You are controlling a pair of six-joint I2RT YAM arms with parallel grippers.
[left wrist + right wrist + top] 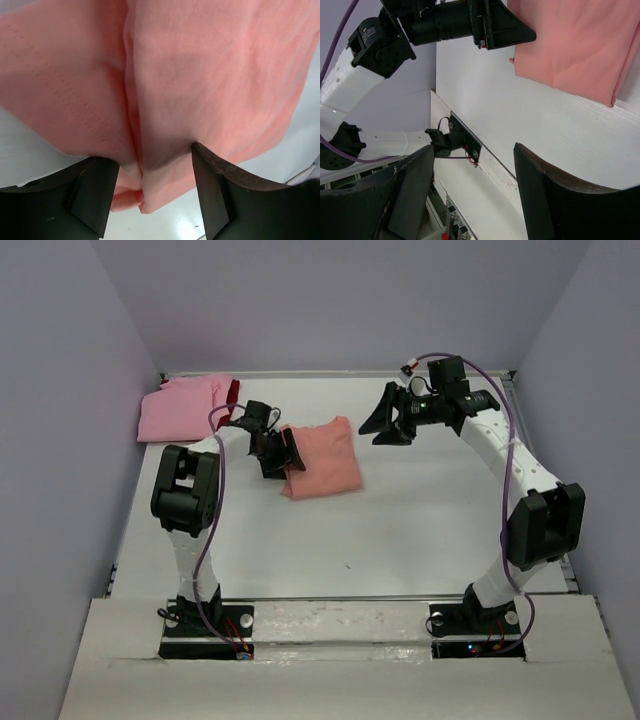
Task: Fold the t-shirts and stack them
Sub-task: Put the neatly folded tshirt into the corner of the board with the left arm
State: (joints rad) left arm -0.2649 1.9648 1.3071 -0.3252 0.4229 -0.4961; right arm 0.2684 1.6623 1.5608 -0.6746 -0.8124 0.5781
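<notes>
The left gripper (280, 452) had its two black fingers (95, 195) spread apart, released rather than clenched. In its own wrist camera, the fingers straddled the near edge of a salmon shirt (325, 460). A lengthwise crease in the cloth ran down into the gap between them. The cloth hung loose there and was not pinched. Each fingertip sat right at the fabric's edge, but it was not possible to tell whether either touched it. From above, this gripper was at the shirt's left edge, low over the white table (400, 530).

The salmon shirt lay folded into a rough rectangle near the middle of the table, turned slightly askew.

The right gripper (385, 425) was also released, its fingers wide with nothing between them. It was raised above the table to the right of the salmon shirt, near it but apart from it, and it pointed left. Its wrist camera looked past its own fingers, across the table, to one corner of the shirt and the tip of the left gripper beside it.

A pink shirt (180, 408) lay in a flat heap in the far left corner of the table. A strip of a dark red shirt (232, 392) showed at its right edge, touching it. Both lay apart from the salmon shirt. Pale lilac walls (60, 390) enclosed the table on three sides.
</notes>
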